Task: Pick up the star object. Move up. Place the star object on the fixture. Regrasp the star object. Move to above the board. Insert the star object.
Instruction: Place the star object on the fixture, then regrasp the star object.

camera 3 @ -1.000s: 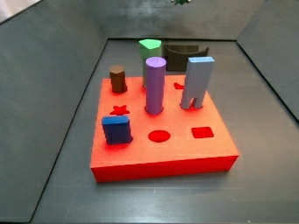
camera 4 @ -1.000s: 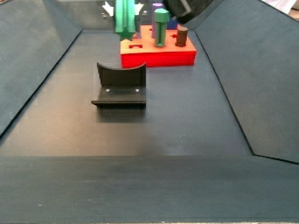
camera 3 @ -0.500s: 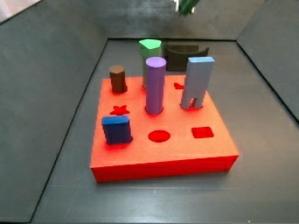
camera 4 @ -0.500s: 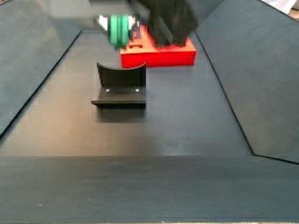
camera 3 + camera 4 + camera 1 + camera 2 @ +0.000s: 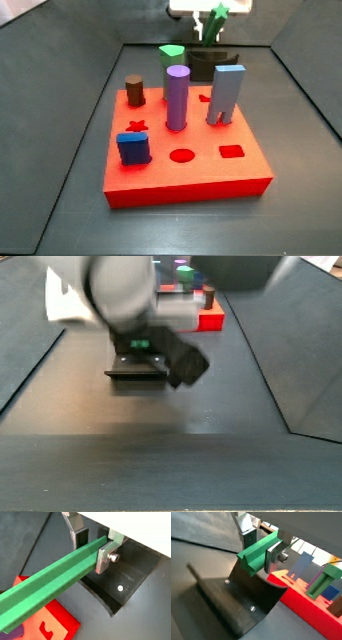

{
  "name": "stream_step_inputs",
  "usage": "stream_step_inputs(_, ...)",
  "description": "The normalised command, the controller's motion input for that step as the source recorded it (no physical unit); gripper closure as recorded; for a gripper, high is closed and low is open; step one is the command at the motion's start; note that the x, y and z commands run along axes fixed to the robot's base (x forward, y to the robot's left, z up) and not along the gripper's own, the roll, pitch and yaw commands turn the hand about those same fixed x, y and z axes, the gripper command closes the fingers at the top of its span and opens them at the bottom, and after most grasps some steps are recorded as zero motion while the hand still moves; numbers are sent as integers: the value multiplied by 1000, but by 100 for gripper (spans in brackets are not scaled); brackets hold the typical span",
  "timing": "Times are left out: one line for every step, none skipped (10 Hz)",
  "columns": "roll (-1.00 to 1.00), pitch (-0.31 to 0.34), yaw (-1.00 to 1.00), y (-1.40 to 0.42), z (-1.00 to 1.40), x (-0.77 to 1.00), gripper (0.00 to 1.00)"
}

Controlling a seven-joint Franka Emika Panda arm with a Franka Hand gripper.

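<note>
My gripper (image 5: 93, 549) is shut on the star object (image 5: 53, 577), a long green prism lying crosswise between the silver fingers. Both wrist views show it; its star-shaped end (image 5: 254, 554) faces the camera in one. The dark fixture (image 5: 127, 582) with its curved top lies just below the held prism and also shows in a wrist view (image 5: 231, 602). In a side view the gripper (image 5: 207, 15) hangs above the fixture (image 5: 211, 62), behind the red board (image 5: 201, 170). In a side view the blurred arm covers most of the fixture (image 5: 134, 374).
On the board stand a purple peg (image 5: 177, 95), a grey-blue block (image 5: 227, 92), a brown peg (image 5: 135, 91) and a blue block (image 5: 132, 148). A green peg stands there too. Dark sloping walls enclose the floor.
The arm has come down with the star object from higher up to just over the fixture. It now fills much of a side view.
</note>
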Motion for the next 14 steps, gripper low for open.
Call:
stream_step_inputs(-392,0,-103,113,-1000,173,100)
stream_step_inputs(-266,6,-87,112,-1000,183,100)
stream_step_inputs(-210,7,-77,110,-982,182,100)
stream_step_inputs(-182,8,-70,99,-788,149,100)
stream_step_inputs(-164,8,-67,81,-608,124,100)
stream_step_inputs(-122,1,-65,77,-496,98,100)
stream_step_inputs(-113,0,-60,54,-499,78,100)
stream_step_inputs(0,0,0,0,0,0,0)
stream_step_inputs(18,13,-14,0,1000,0,0)
stream_step_inputs(25,17,-6,4,1000,-9,0)
stream_step_inputs(41,22,1,3,1000,-26,0)
stream_step_inputs(53,25,5,-4,1000,-33,0)
stream_step_inputs(58,38,5,0,1000,-38,0)
stream_step_inputs(52,52,3,4,899,-39,0)
